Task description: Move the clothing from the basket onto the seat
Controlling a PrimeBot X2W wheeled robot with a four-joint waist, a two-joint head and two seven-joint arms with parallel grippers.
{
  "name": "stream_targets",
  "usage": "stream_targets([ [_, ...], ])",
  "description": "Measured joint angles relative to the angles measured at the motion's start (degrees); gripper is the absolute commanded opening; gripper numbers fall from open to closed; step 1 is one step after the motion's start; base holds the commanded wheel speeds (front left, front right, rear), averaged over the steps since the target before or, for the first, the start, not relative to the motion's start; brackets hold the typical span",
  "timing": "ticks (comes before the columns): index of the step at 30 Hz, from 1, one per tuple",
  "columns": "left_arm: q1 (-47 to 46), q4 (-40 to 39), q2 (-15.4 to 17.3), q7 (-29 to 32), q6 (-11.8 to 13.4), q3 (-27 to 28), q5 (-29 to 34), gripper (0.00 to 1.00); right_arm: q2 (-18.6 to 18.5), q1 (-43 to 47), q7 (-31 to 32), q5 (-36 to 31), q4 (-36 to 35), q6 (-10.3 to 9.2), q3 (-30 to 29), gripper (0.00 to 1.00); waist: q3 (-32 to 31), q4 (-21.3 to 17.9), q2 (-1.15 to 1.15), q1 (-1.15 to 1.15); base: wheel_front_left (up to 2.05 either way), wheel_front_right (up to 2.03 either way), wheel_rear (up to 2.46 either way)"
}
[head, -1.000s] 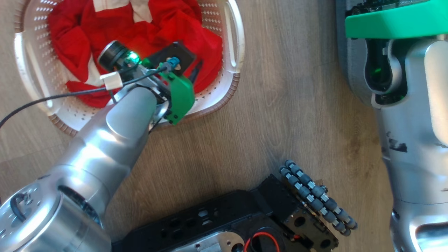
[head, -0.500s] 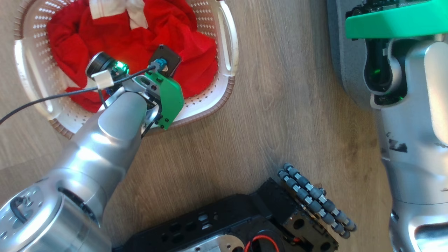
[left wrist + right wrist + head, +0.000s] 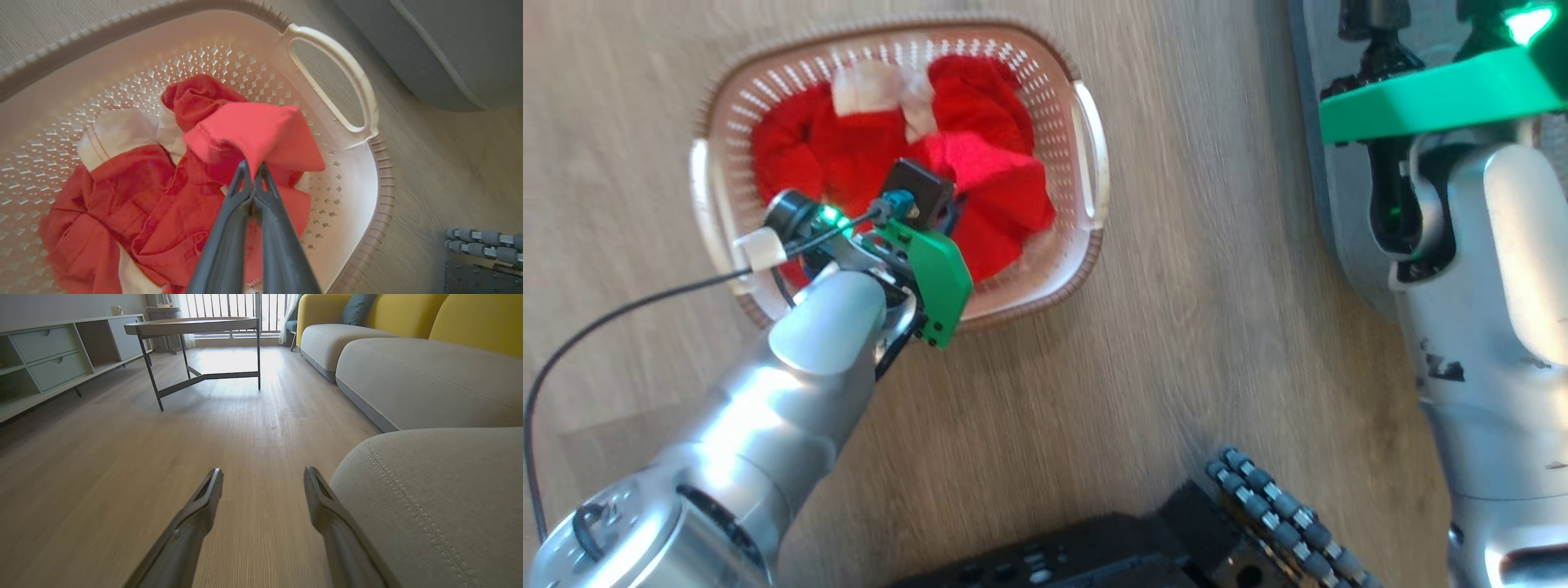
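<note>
The cream basket (image 3: 1088, 155) (image 3: 359, 134) with a brown rim stands on the wood floor, holding the red clothing (image 3: 980, 180) (image 3: 135, 212) with white panels. My left gripper (image 3: 253, 167) is shut on a fold of the clothing, which rises as a red peak above the pile. In the head view the left wrist (image 3: 907, 237) hangs over the basket's near half. My right gripper (image 3: 263, 477) is open and empty, held above the floor just left of the grey seat (image 3: 433, 498) (image 3: 1327, 188).
A round metal-legged table (image 3: 196, 326) stands farther along the floor, with a low cabinet (image 3: 45, 359) at the left. A grey and yellow sofa (image 3: 408, 367) runs behind the seat. My dark base with roller wheels (image 3: 1282, 514) lies at the bottom of the head view.
The head camera has risen or tilted, so the whole basket shows now. My left gripper has lifted a fold of the red clothing up from the pile.
</note>
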Motion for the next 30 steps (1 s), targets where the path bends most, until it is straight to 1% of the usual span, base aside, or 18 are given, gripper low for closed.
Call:
stream_targets([
  [2, 1.0, -1.2, 0.0, -0.2, 0.1, 0.2, -0.9, 0.00, -0.8, 0.6, 0.0, 0.0, 0.8, 0.00, 0.1, 1.00, -2.1, 0.7, 0.00, 0.00, 0.00, 0.00, 0.00],
  [6, 2.7, -4.7, -0.1, -0.3, 1.3, 1.9, -2.3, 0.00, -1.4, 2.8, 0.0, 0.0, 2.4, 0.00, 0.4, 1.00, -6.4, 2.3, 0.00, 0.00, 0.00, 0.00, 0.00],
  [11, 5.1, -9.7, -0.1, -0.4, 2.5, 3.9, -2.2, 0.00, -2.2, 6.4, 0.0, 0.7, 4.6, 0.00, 0.6, 1.00, -11.7, 4.4, 0.00, 0.00, 0.00, 0.00, 0.00],
  [24, 13.2, -18.8, -0.3, -0.4, 2.9, 11.2, 0.8, 0.00, -2.6, 16.1, 0.0, 1.1, 8.9, 0.00, 1.4, 1.00, -25.4, 9.5, 0.00, 0.00, 0.00, 0.00, 0.00],
  [30, 15.3, -23.2, -0.3, -0.4, 3.0, 14.1, 1.9, 0.00, -3.0, 19.4, 0.0, 1.4, 10.0, 0.00, 1.3, 1.00, -30.9, 12.0, 0.00, -0.01, 0.00, 0.00, 0.00],
])
